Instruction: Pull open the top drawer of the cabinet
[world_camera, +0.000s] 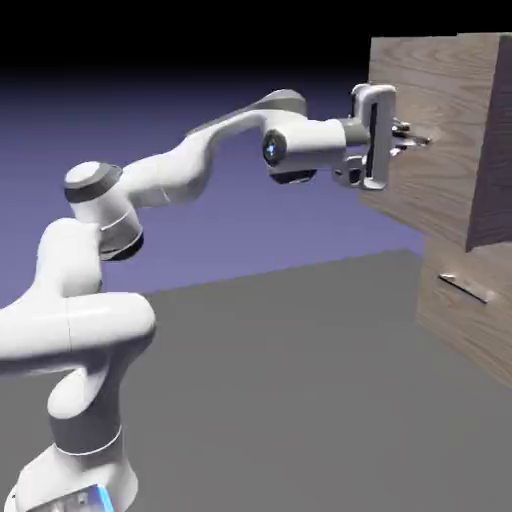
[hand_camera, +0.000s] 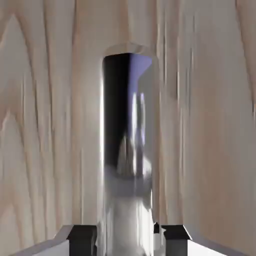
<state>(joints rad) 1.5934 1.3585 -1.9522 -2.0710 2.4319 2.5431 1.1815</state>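
Gripping the thin metal handle (hand_camera: 127, 150) of the top drawer (world_camera: 440, 150), the hand (world_camera: 408, 140) is being held level against the drawer front, high on the cabinet (world_camera: 470, 300) at the right of the exterior view. The hand is closed almost fully, its two fingertips (hand_camera: 82, 239) being pressed on either side of the bar, which is seen large and shiny between them in the hand view.

The drawer is already standing out from the cabinet face, well proud of the lower drawer (world_camera: 470, 320), so the pull is judged to be partly done.

A slip is being risked: the bar is slim and polished, and a pull angled away from the drawer's sliding line could let it slide out of the fingers or jam the drawer box. The arm is also being folded sharply, so a strained reach may be spoiling a straight draw.

The drawer front is facing the arm, toward the exterior view's left. The handle's long axis is lying along the drawer front, seemingly level, though little of it is showing past the hand.
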